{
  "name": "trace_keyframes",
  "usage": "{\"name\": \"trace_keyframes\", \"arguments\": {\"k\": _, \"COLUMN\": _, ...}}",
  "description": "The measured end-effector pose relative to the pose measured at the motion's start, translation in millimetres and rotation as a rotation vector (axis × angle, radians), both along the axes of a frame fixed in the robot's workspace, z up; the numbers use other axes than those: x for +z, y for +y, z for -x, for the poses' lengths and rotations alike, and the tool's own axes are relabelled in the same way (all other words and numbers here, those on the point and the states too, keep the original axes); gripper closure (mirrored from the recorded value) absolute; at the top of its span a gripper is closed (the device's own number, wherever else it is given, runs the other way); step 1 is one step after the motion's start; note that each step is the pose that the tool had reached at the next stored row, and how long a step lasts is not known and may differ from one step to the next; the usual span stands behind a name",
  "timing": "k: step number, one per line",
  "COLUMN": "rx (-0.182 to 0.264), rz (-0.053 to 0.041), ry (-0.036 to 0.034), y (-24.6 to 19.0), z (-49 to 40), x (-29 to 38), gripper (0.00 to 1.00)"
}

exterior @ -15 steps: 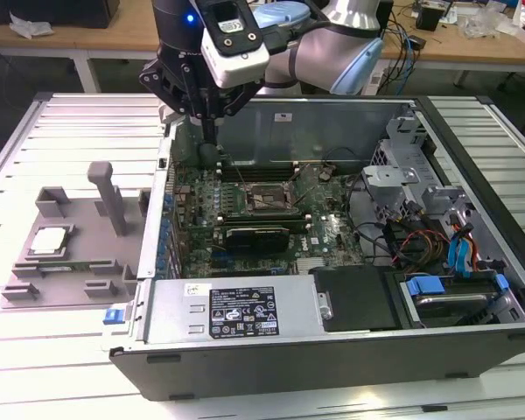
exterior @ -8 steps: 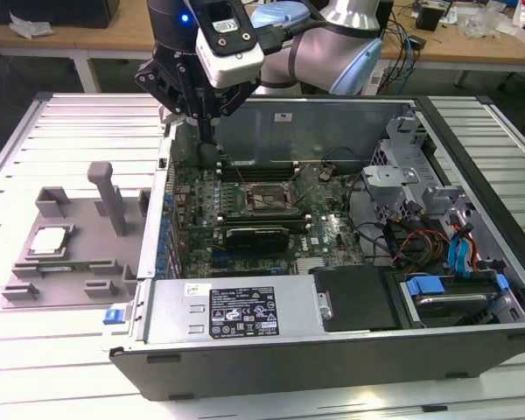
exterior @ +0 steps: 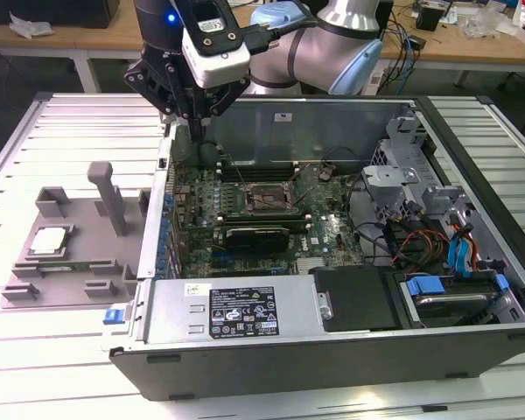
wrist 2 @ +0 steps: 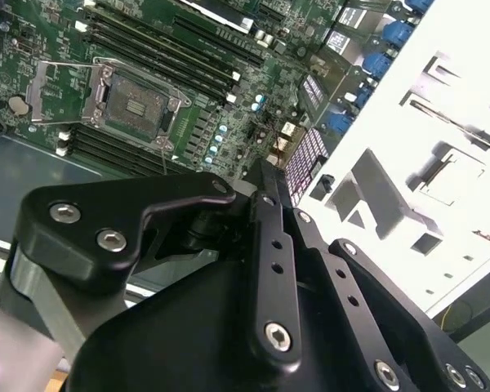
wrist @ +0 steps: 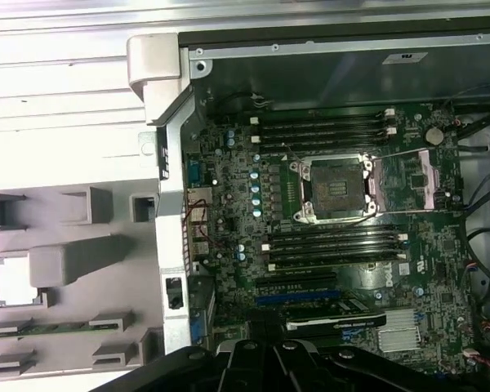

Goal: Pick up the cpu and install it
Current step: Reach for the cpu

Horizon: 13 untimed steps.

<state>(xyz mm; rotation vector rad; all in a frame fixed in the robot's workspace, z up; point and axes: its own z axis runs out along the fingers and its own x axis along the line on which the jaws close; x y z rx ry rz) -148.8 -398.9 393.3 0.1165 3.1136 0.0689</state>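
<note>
Pincer [exterior: 196, 133] pressed together and empty, hovering above the rear corner of the open computer case [exterior: 332, 350], cpu [exterior: 51, 241] lying in the grey holder tray [exterior: 79, 262] on the bench [exterior: 70, 122], outside the case at the exterior view's left, well apart from the pincer, motherboard socket [exterior: 267, 197] unfilled

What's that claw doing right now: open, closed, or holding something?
Gripper: closed, holding nothing. It hangs over the open computer case, and the cpu lies on the grey tray beside it.
</note>
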Motion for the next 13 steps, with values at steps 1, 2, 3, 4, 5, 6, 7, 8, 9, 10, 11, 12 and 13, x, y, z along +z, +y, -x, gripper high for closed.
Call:
{"name": "trace_keyframes", "arguments": {"k": 1, "rx": 0.0, "rz": 0.0001, "ry": 0.0001, "y": 0.0, "z": 0.6, "x": 0.0, "gripper": 0.89}}
{"name": "trace_keyframes", "arguments": {"k": 2, "rx": 0.0, "rz": 0.0, "ry": 0.0, "y": 0.0, "z": 2.1, "x": 0.0, "gripper": 0.89}}
{"name": "trace_keyframes", "arguments": {"k": 3, "rx": 0.0, "rz": 0.0001, "ry": 0.0, "y": 0.0, "z": 4.3, "x": 0.0, "gripper": 0.89}}
{"name": "trace_keyframes", "arguments": {"k": 4, "rx": 0.0, "rz": 0.0001, "ry": 0.0, "y": 0.0, "z": 5.4, "x": 0.0, "gripper": 0.89}}
{"name": "trace_keyframes", "arguments": {"k": 5, "rx": 0.0, "rz": 0.0, "ry": 0.0, "y": 0.0, "z": 6.6, "x": 0.0, "gripper": 0.89}}
{"name": "trace_keyframes", "arguments": {"k": 6, "rx": 0.0, "rz": 0.0, "ry": -0.0001, "y": 0.0, "z": 8.4, "x": 0.0, "gripper": 0.89}}
{"name": "trace_keyframes", "arguments": {"k": 7, "rx": 0.0, "rz": 0.0, "ry": -0.0001, "y": 0.0, "z": 9.9, "x": 0.0, "gripper": 0.89}}
{"name": "trace_keyframes", "arguments": {"k": 8, "rx": 0.0, "rz": 0.0, "ry": -0.0002, "y": 0.0, "z": 11.2, "x": 0.0, "gripper": 0.89}}
{"name": "trace_keyframes", "arguments": {"k": 9, "rx": 0.0, "rz": 0.0, "ry": -0.0002, "y": 0.0, "z": 11.9, "x": 0.0, "gripper": 0.89}}
{"name": "trace_keyframes", "arguments": {"k": 10, "rx": 0.0, "rz": -0.0001, "ry": -0.0002, "y": 0.0, "z": 12.9, "x": 0.0, "gripper": 0.89}}
{"name": "trace_keyframes", "arguments": {"k": 11, "rx": 0.0, "rz": 0.0, "ry": -0.0002, "y": 0.0, "z": 14.5, "x": 0.0, "gripper": 0.89}}
{"name": "trace_keyframes", "arguments": {"k": 12, "rx": 0.0, "rz": 0.0, "ry": -0.0002, "y": 0.0, "z": 16.0, "x": 0.0, "gripper": 0.89}}
{"name": "trace_keyframes", "arguments": {"k": 13, "rx": 0.0, "rz": 0.0, "ry": -0.0002, "y": 0.0, "z": 18.0, "x": 0.0, "gripper": 0.89}}
